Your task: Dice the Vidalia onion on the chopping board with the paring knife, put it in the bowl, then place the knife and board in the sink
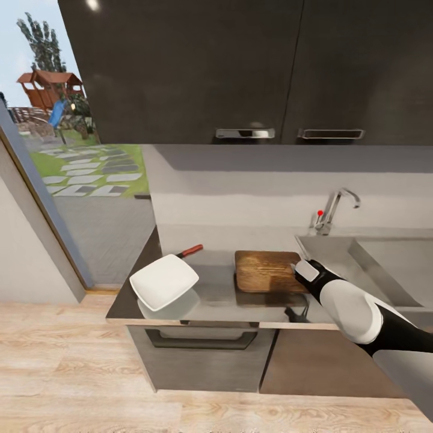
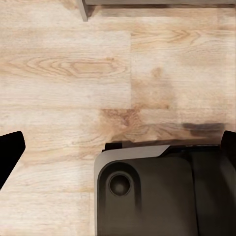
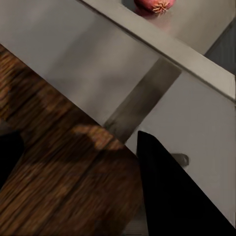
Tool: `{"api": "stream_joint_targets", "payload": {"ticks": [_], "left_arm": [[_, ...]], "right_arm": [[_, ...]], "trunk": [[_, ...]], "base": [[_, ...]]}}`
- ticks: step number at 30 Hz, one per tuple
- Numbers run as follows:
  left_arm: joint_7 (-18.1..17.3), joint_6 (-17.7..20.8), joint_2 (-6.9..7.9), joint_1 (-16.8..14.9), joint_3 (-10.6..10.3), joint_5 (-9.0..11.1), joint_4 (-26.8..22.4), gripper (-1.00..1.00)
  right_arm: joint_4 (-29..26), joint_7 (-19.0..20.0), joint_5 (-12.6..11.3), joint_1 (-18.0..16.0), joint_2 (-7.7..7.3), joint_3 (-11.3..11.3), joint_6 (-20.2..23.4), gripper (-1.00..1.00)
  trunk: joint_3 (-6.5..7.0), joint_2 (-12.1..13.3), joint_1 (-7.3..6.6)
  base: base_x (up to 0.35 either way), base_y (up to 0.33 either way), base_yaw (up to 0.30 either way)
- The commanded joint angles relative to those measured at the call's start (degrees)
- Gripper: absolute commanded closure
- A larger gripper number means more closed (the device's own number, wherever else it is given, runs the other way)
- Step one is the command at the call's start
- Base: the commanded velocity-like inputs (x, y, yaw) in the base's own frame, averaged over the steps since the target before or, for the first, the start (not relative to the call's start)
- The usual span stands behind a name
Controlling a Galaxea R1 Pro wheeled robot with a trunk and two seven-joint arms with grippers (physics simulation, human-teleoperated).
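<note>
While the right arm reaches over the near right corner of the chopping board (image 1: 267,270), the job looks to be at its very first step: the onion (image 3: 155,5) sits down in the sink (image 1: 337,258), reddish and whole, glimpsed past the basin's rim from the right wrist camera. That right pincer (image 3: 73,162) hangs above the board's edge where wood meets the grey surface (image 1: 216,297), its two dark fingers set well apart with nothing between them, so it's wide and empty. The left pincer (image 2: 118,147) is down low, pointing at the pale wooden floor (image 2: 64,73), fingertips spread to either side and holding nothing. On the surface, the white bowl (image 1: 164,281) sits to the left of the board, and the paring knife (image 1: 190,251) lies just behind the bowl, red handle poking out. By my reckoning the next move calls for the right arm to carry on past the board, over the sink's rim and down into the basin, then close on that onion; it's round and likely to roll, so a centred grip matters before lifting it back onto the board.
</note>
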Motion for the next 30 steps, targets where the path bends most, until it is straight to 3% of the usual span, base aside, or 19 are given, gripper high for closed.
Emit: {"api": "stream_joint_targets", "payload": {"ticks": [1, 12, 30], "left_arm": [[-0.01, -0.09, 0.02, 0.02, -0.10, 0.00, -0.09, -1.00], [-0.01, -0.09, 0.02, 0.00, -0.10, 0.00, -0.14, -1.00], [-0.01, -0.09, 0.02, -0.01, -0.10, 0.00, -0.13, -1.00]], "right_arm": [[0.07, -0.37, -0.49, -0.04, 0.02, 0.43, 0.22, 1.00], [0.43, -0.43, -0.61, -0.04, 0.36, 0.57, -1.00, 1.00], [0.44, -1.49, -0.54, -0.04, 0.50, 0.74, -1.62, 1.00]], "trunk": [[-0.20, -0.12, 0.03], [-1.08, -0.12, 0.03], [-1.17, -0.12, 0.03]], "base": [[0.000, 0.000, 0.000], [0.000, 0.000, 0.000], [0.000, 0.000, 0.000]]}}
